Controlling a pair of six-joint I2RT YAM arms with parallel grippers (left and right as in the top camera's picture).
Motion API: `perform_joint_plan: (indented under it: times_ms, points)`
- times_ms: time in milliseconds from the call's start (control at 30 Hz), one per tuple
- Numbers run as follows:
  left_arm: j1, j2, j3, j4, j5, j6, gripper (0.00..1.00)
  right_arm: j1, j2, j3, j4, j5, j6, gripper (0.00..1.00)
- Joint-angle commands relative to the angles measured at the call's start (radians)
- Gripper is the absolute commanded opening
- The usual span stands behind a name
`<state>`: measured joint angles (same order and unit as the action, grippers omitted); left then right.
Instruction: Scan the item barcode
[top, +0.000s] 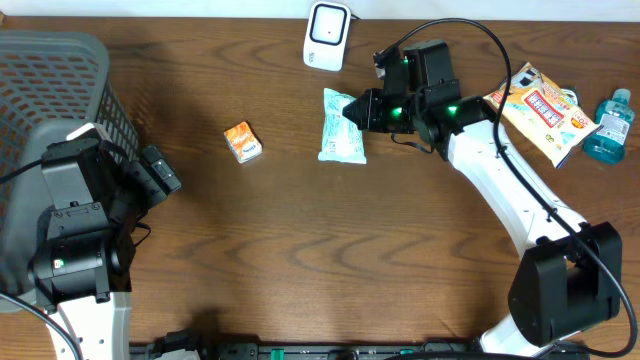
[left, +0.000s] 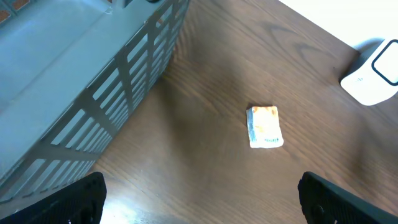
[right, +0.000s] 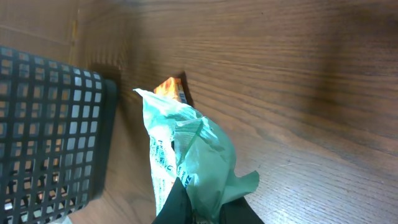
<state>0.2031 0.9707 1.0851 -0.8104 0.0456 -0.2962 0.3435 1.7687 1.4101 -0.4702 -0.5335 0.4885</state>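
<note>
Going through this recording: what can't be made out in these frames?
Barcode on the green pouch: none visible; the right wrist view shows only crumpled film, and the overhead print is too small.
The scanner: cut off by the left wrist view's right edge.
The basket: inside partly hidden overhead by the left arm and the frame edge.
The orange packet: print too small to read anywhere.

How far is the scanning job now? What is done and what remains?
Done: the right gripper is shut on the end of the green packet. In hand: that packet is held short of the white scanner. Left: showing its barcode to the scanner. The left gripper is open and empty; the small orange pack lies apart on the table.
</note>
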Motion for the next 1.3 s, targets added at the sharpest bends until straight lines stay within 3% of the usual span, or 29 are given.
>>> perform_joint_plan:
  times_ms: [0,1267]
  points:
    - [0.006,0.002,0.005,-0.001,-0.012,-0.009,0.98,0.003,-0.003,0.009,-0.003,0.009,-0.015,0.01]
    - [0.006,0.002,0.005,-0.001,-0.012,-0.009,0.97,0.004,-0.003,0.009,-0.032,0.045,-0.015,0.01]
